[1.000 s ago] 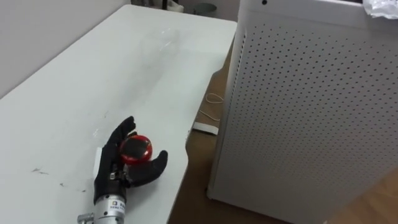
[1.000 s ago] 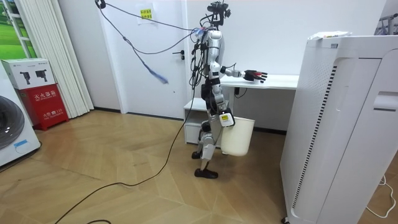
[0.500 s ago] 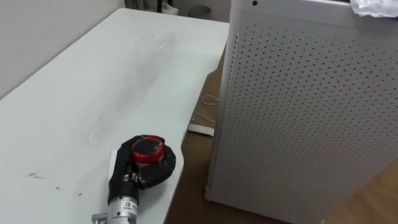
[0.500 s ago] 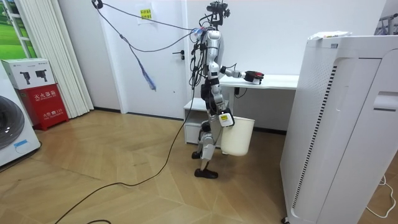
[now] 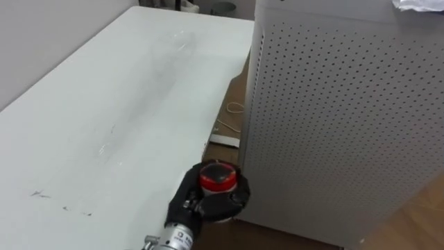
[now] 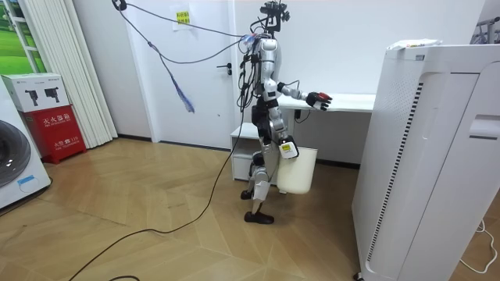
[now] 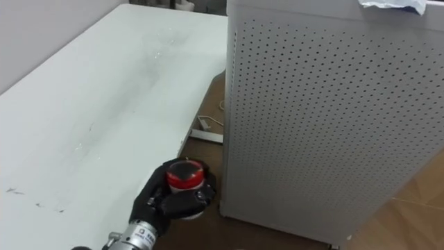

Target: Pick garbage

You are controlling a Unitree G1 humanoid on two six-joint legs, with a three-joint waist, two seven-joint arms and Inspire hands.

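Soft, even indoor light is falling from overhead on the white table [image 5: 104, 104], raising a faint sheen toward its far end. The perforated cabinet [image 5: 333, 118] is shading the wooden floor [image 5: 232, 90] beside it, while the room view is showing bright walls and weak shadows.

1. Left hand [image 5: 207, 205]: a second ago it lay on the white table [image 5: 104, 104] with fingers spread about the red round object [image 5: 218, 176]. Half a second ago the fingers had curled round it, and now they clasp it.
2. Hand's place in frame: from lower left over the table top to lower centre, beyond the table's edge, before the foot of the perforated white cabinet [image 5: 333, 118].
3. Red round object: off the table, carried uppermost in the hand.
4. Whole eye view has slid a little leftward, which is the camera's own shift.
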